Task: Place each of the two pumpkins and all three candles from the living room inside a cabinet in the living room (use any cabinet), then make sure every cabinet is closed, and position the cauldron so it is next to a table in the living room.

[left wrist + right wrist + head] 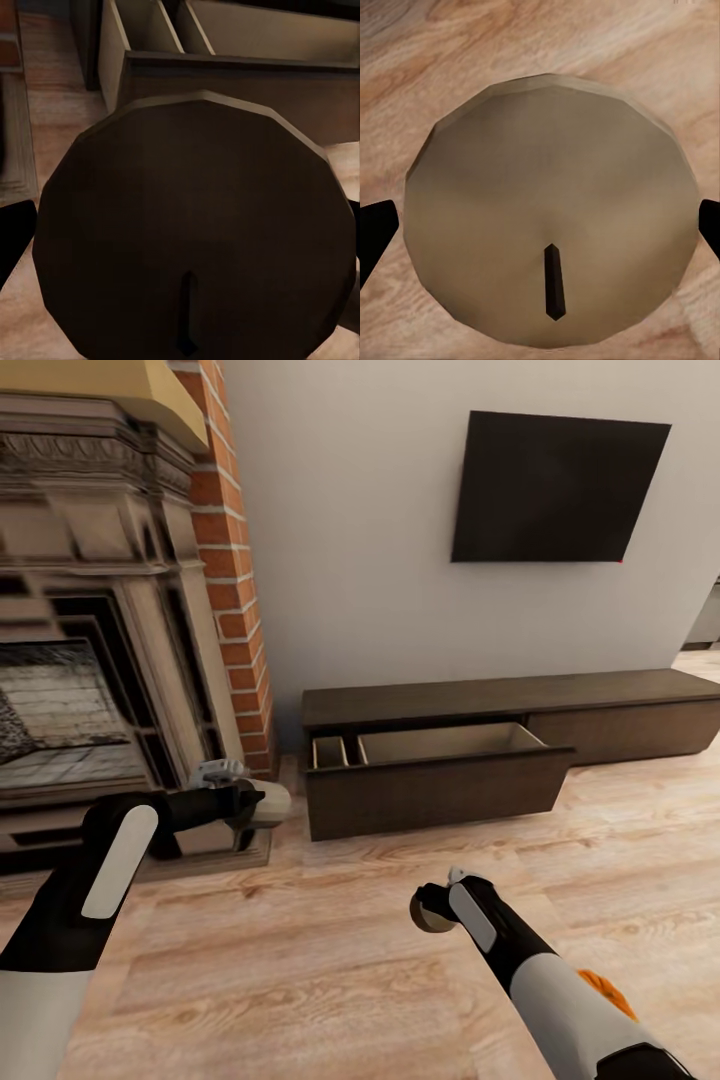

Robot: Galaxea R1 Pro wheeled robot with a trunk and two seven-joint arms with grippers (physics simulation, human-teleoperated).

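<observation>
Nearest the robot, the right arm reaches forward over the pale wood-plank floor [330,960], and its right gripper [437,908] is clamped on a round tan candle [547,225] with a short dark wick. In the right wrist view the black fingertips [375,229] press against both sides of the candle's flat top, with floorboards beneath. Just beside that arm's forearm, low in the head view, part of a bright-orange ribbed pumpkin [607,990] shows on the floor.

Further out, the left arm holds the left gripper [255,802] closed on a second cream candle [270,800], seen in shade in the left wrist view as a dark faceted disc [195,225] with a wick, a black fingertip [15,240] at its edge. This candle hangs near the open end of the cabinet.

Beyond both hands, the long, low dark-brown wood-grain cabinet [600,710] stands against the white wall. Its left drawer [440,785] is pulled out, showing two pale compartments, a narrow one and a wide one, both without contents.

Left of it rises a stone fireplace [90,630] edged by a red brick column [235,590]. Above the cabinet a flat black television [555,488] is mounted on the wall.
</observation>
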